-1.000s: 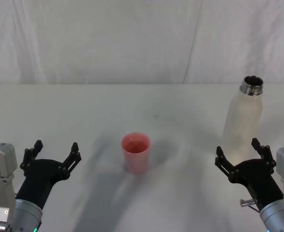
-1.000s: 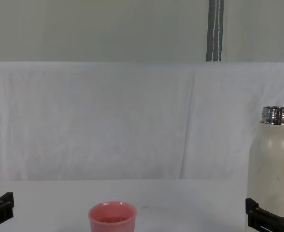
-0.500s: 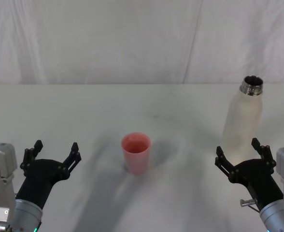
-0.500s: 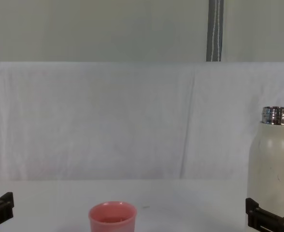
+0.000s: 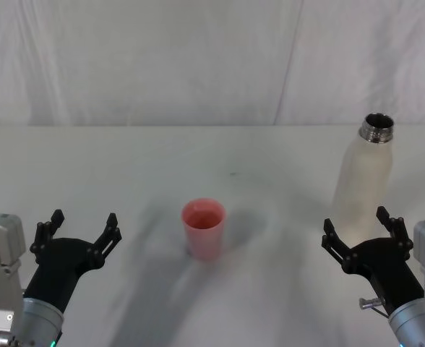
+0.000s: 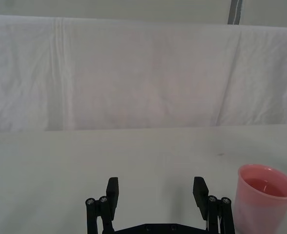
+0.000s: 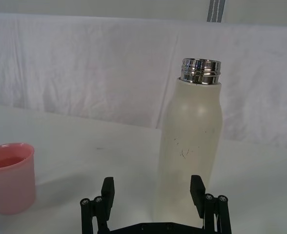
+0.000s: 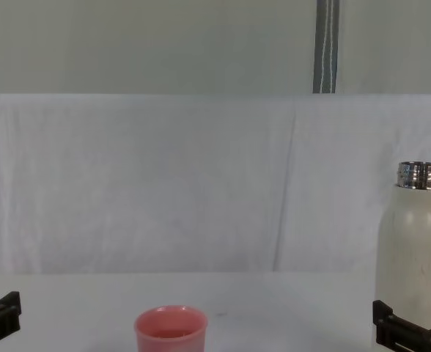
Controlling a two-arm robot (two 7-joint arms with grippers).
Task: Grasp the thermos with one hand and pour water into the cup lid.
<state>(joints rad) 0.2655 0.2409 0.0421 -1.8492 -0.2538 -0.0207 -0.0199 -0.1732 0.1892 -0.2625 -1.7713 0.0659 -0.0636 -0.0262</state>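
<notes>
The cream-white thermos (image 5: 364, 177) stands upright at the table's right, its steel neck uncapped; it also rises at the right in the chest view (image 8: 413, 249). My right gripper (image 5: 360, 225) is open just in front of its base, not touching; the wrist view shows the thermos (image 7: 190, 146) beyond the open gripper (image 7: 153, 192). The pink cup lid sits upright at the table's middle, also seen low in the chest view (image 8: 170, 330). My left gripper (image 5: 81, 225) hangs open at the near left, well clear of the cup lid, with its own open gripper (image 6: 155, 192) holding nothing.
A white table (image 5: 126, 166) carries everything, backed by a white draped cloth (image 5: 198, 65). A grey pole (image 8: 325, 44) stands behind the cloth. Open surface lies between the cup lid and the thermos.
</notes>
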